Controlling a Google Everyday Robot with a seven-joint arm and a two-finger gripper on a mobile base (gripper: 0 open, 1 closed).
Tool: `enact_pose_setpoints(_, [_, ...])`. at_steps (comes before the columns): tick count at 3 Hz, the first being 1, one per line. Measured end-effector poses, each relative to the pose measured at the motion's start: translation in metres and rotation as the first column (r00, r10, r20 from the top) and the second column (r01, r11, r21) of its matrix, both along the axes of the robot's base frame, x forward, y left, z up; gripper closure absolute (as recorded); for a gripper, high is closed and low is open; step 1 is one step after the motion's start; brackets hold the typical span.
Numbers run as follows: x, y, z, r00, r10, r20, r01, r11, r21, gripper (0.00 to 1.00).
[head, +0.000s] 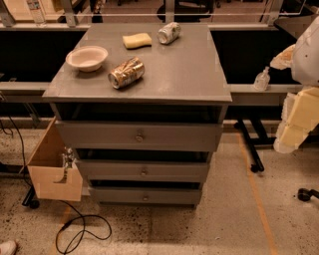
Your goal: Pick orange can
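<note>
- Orange can [126,72] lies on its side on the drawer cabinet top [189,74], at 4 o'clock of the white bowl [86,57].
- Long axis runs 8 to 2 o'clock.
- Gripper [296,119] hangs off the cabinet's right side; open.
- Can lies at 9–10 o'clock from the gripper, well apart.

Cut off at the edges
The gripper [297,121] runs off the right edge; a bottle [36,11] at far left, perhaps plastic, is clipped by the top; the print on the orange can [126,72] is too small to read.
</note>
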State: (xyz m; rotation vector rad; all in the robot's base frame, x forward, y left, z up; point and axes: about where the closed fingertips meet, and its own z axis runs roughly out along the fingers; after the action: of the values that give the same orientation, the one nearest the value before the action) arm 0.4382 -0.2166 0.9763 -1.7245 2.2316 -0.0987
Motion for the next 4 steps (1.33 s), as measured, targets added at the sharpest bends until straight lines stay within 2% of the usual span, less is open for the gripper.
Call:
enact_pose_setpoints(1, [0.000,0.000,0.000,1.0000,0.000,0.000,0.000,1.000,0.000,0.00])
enact_pose_setpoints(2, [0.025,0.008,0.001,0.9953,0.095,0.021,-0.095,0.995,0.006,0.00])
enact_pose_setpoints(3, [0.081,0.053,0.001,0.9360,0.347,0.060,-0.349,0.937,0.019,0.00])
enact_pose_setpoints(4, [0.131,0.131,-0.005,0.7775,0.617,0.123,-0.623,0.782,0.015,0.00])
